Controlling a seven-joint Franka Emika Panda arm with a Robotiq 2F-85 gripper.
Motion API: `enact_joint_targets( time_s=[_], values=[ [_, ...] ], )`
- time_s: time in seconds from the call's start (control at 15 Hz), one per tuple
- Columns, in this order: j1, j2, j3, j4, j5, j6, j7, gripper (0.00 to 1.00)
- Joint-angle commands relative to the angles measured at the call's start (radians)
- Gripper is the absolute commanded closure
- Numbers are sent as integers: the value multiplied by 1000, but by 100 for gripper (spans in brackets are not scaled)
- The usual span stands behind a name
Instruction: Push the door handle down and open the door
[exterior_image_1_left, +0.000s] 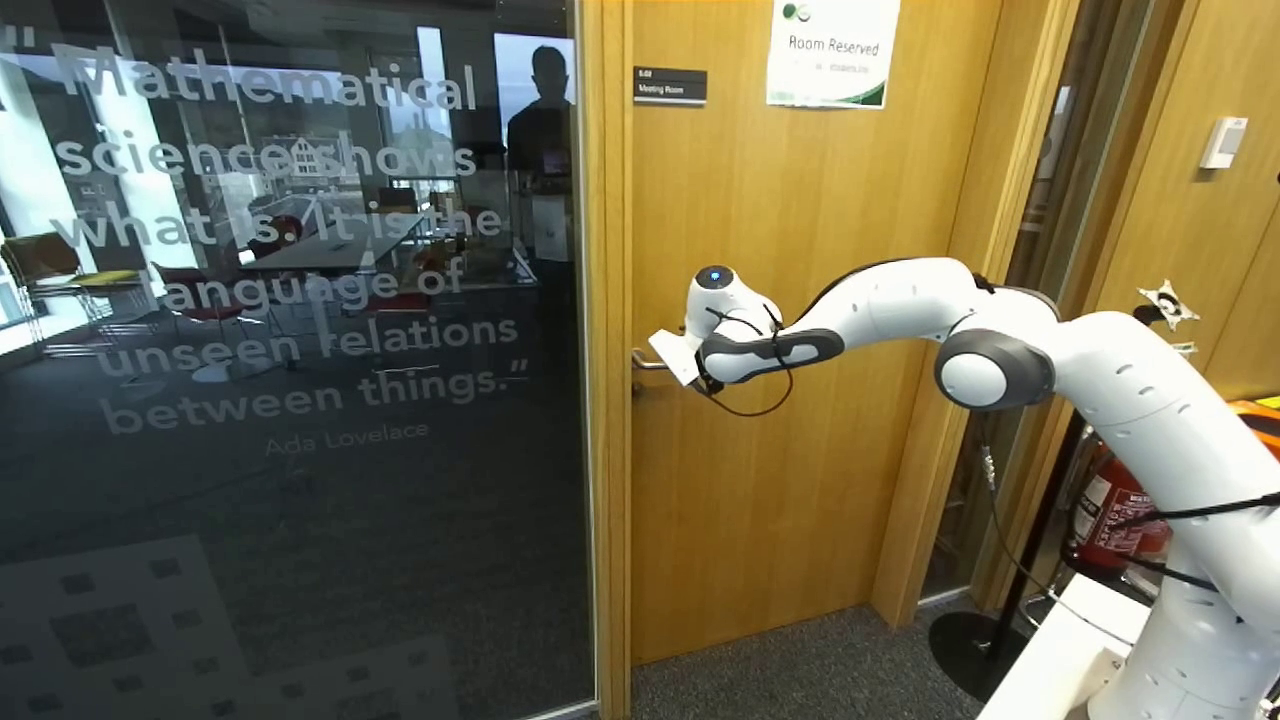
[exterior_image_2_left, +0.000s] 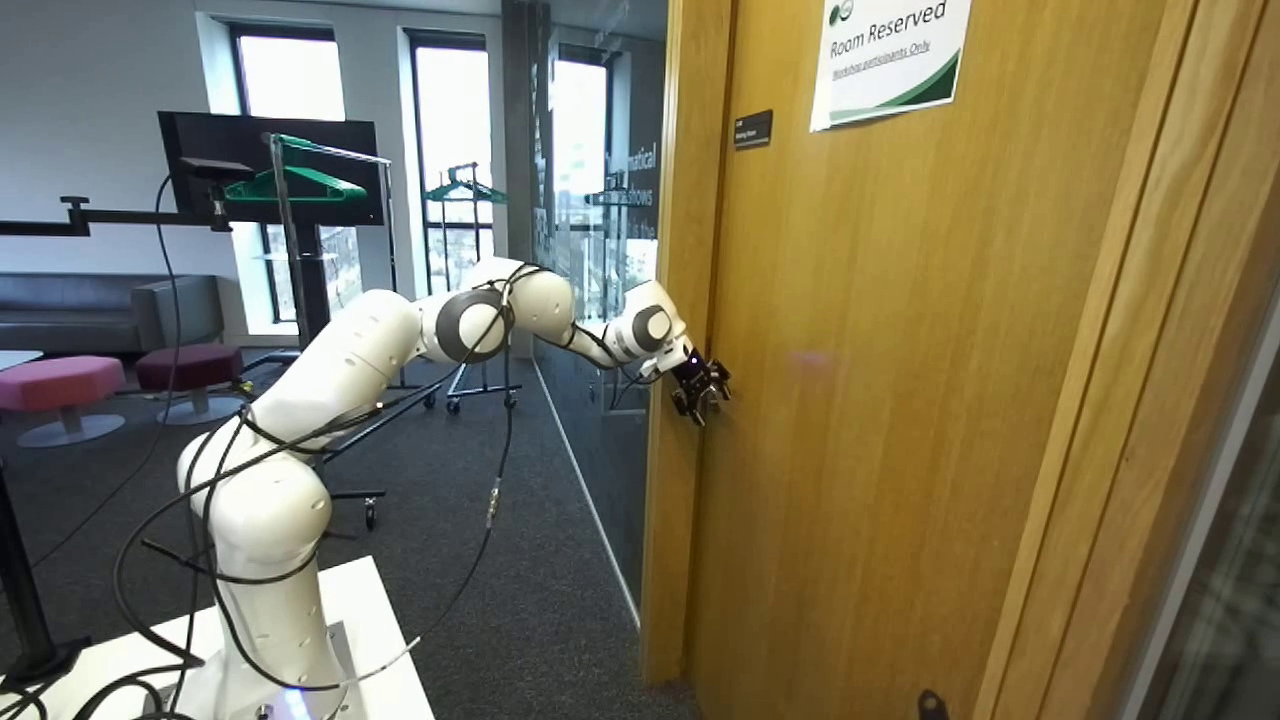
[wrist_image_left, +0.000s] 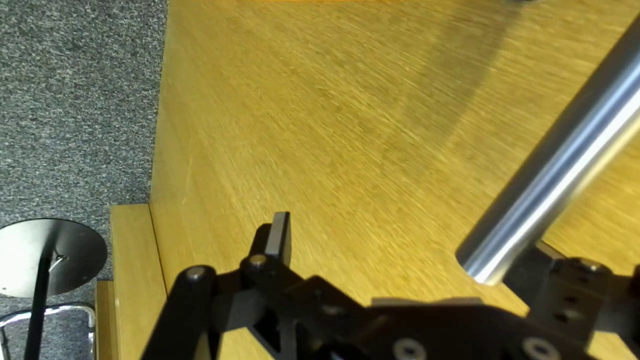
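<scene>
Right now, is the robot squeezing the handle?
No, the wrist view shows the gripper open, one finger well clear of the handle.

End effector (wrist_image_left: 407, 250) near door handle (wrist_image_left: 557, 165)

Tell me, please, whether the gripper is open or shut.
Open: the wrist view shows the gripper with its fingers well apart.

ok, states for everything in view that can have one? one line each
Door: closed.
Door handle: partly in view; level, not pressed.
Gripper: open, at the handle's free end, not clamped on it.
Arm: extended toward the door.
Room Reserved notice: posted on the door.
Screen: dark.
Base light: lit.
</scene>
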Motion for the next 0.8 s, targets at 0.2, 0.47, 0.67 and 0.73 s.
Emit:
enact_joint_targets(
  time_s=[0.2,0.47,0.67,0.73],
  values=[
    [-16,9,37,-5,41,-48,44,41],
    [-12,7,33,-32,37,-48,57,73],
    [-13,2,33,-41,37,-40,54,93],
    [-17,-1,43,-39,45,-32,43,99]
  ],
)
